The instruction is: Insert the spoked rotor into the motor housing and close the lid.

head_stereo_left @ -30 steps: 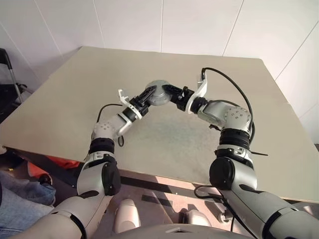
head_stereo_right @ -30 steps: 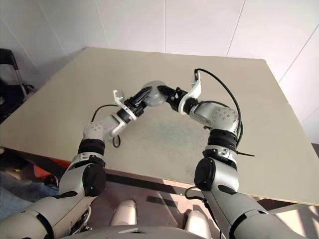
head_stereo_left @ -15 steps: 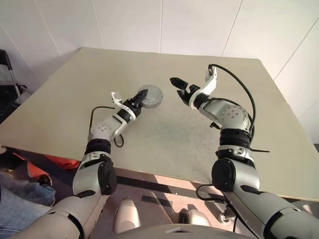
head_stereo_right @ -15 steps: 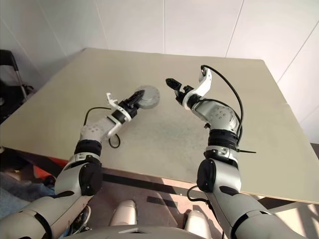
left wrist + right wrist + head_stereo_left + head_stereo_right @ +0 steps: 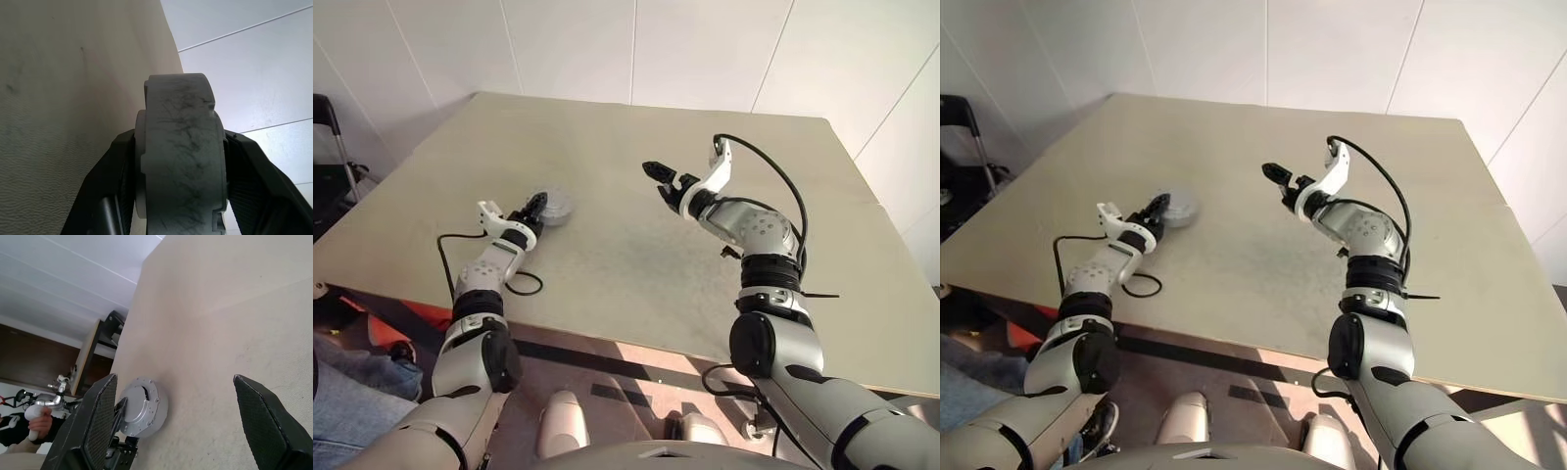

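My left gripper (image 5: 537, 208) is shut on a round silver case with a screwed-on lid, the motor housing (image 5: 555, 207), near the table's left side. It holds the housing low over the tabletop, and I cannot tell whether the two touch. The left wrist view shows the housing (image 5: 181, 147) edge-on, clamped between the two black fingers (image 5: 110, 186). My right gripper (image 5: 656, 181) hovers open and empty above the middle of the table, well to the right of the housing. The right wrist view catches the housing (image 5: 142, 406) beyond its spread fingers (image 5: 100, 423). The spoked rotor is hidden.
The beige table (image 5: 636, 255) reaches back to white wall panels. A dark stand (image 5: 328, 137) sits off its left edge. A person's leg in blue jeans (image 5: 347, 377) is at the near left, and a hand holding a controller (image 5: 41, 409) is past the table.
The right gripper let go of the housing and opened. The left gripper carried the housing left and down, away from the right gripper, which stayed near the middle.
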{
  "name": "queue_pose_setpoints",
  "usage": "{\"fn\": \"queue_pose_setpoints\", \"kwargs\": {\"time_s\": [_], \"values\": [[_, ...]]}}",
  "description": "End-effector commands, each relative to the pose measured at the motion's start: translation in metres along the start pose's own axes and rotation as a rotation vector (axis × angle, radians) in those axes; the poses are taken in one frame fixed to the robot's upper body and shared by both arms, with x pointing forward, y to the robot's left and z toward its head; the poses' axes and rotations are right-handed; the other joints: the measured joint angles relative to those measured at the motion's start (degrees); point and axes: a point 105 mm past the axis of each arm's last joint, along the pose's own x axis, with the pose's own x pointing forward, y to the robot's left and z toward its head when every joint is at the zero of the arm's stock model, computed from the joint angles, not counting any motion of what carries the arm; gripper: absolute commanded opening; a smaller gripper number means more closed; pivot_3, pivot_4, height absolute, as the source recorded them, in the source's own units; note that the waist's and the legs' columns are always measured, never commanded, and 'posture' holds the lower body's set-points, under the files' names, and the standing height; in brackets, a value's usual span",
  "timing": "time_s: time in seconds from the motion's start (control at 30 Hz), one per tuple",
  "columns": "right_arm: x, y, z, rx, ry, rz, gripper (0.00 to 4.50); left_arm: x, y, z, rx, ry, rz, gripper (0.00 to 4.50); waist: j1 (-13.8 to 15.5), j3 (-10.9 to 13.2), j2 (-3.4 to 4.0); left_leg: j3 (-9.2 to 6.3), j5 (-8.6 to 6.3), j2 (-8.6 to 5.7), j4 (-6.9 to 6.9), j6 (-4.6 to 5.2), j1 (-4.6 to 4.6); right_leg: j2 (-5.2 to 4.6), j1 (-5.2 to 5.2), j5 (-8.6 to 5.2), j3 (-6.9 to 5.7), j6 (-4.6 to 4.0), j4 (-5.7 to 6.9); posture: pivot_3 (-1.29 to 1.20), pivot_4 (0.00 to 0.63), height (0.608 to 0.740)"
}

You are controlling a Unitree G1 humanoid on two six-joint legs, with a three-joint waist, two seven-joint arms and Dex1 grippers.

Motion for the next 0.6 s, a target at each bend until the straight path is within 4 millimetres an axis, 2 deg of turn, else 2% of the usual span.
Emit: {"fn": "queue_pose_setpoints", "kwargs": {"time_s": [0.03,0.23,0.4,0.47,0.53,0.6], "values": [[0.003,0.017,0.011,-0.033,-0.025,0.047,4.30,0.001,-0.016,0.030,0.053,-0.094,-0.038,2.26,0.0,0.0,0.00,0.00,0.00,0.00,0.00,0.00,0.00,0.00,0.00,0.00,0.00,0.00,-0.01,0.00,0.000,0.740],[0.006,0.015,0.007,-0.036,-0.003,0.034,4.35,-0.005,-0.007,0.059,0.131,-0.170,0.040,4.07,-0.1,0.0,-0.01,0.00,0.00,0.05,-0.03,0.00,0.02,0.07,-0.02,0.00,0.00,0.00,-0.01,0.00,0.000,0.740],[0.007,0.008,0.007,-0.041,0.012,0.007,4.35,-0.011,-0.019,0.097,0.222,-0.262,0.046,4.07,-0.1,0.0,-0.03,0.00,0.00,0.06,0.00,-0.01,0.03,0.07,-0.02,0.00,0.00,0.00,0.03,0.00,0.000,0.740],[0.008,0.008,0.004,-0.054,0.031,0.009,4.35,-0.015,-0.032,0.121,0.293,-0.317,0.041,4.07,-0.1,0.0,-0.03,0.00,0.00,0.06,0.01,-0.01,0.03,0.07,-0.02,0.00,0.00,0.00,0.06,0.00,0.000,0.740],[0.009,0.008,0.003,-0.066,0.038,0.015,4.35,-0.016,-0.040,0.132,0.337,-0.342,0.035,4.07,-0.1,0.0,-0.03,-0.01,0.00,0.07,0.01,-0.01,0.04,0.07,-0.02,0.00,0.01,0.00,0.05,0.00,0.000,0.740],[0.009,0.012,0.008,-0.187,-0.002,0.025,4.35,-0.013,-0.058,0.135,0.450,-0.350,-0.003,4.07,0.0,0.0,-0.03,0.00,0.00,0.06,0.01,-0.01,0.04,0.06,-0.01,0.00,0.00,0.00,0.05,0.00,0.000,0.740]]}}
